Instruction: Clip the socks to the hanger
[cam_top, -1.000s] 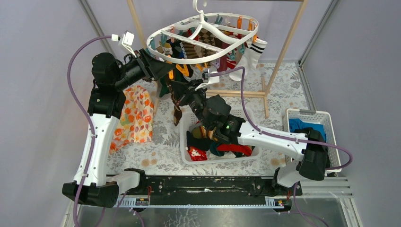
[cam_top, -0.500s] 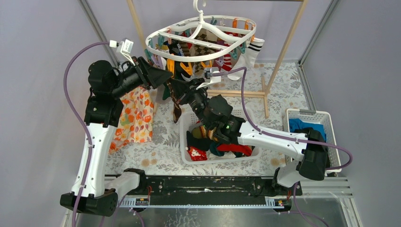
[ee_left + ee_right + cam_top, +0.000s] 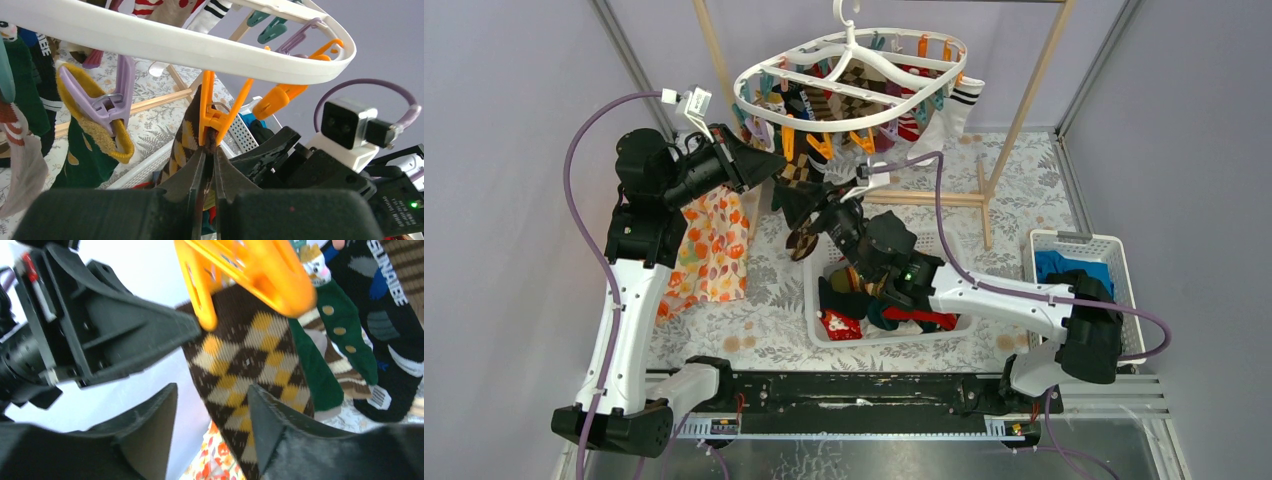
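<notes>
The white oval hanger (image 3: 754,90) hangs from the wooden rack with several socks clipped under it. A brown argyle sock (image 3: 184,142) dangles from an orange clip (image 3: 216,117) on the near rim. My left gripper (image 3: 210,150) is shut just under that clip, with the sock's dark cuff pinched between its tips. My right gripper (image 3: 212,387) is open right beside the argyle sock (image 3: 240,355), which hangs free past its right finger. From above, the left gripper (image 3: 776,165) and right gripper (image 3: 809,205) meet under the hanger's left end.
A white basket (image 3: 812,290) of loose socks sits below the right arm. An orange floral cloth (image 3: 714,240) lies at the left. Another basket (image 3: 1114,250) with blue and black clothes stands at the right. The wooden rack (image 3: 1034,90) frames the hanger. A dark green sock with a mustard cuff (image 3: 120,145) hangs on a purple clip.
My right gripper has opened and let go of the argyle sock, which now hangs from the orange clip. The left jaws have closed to a narrow slit.
</notes>
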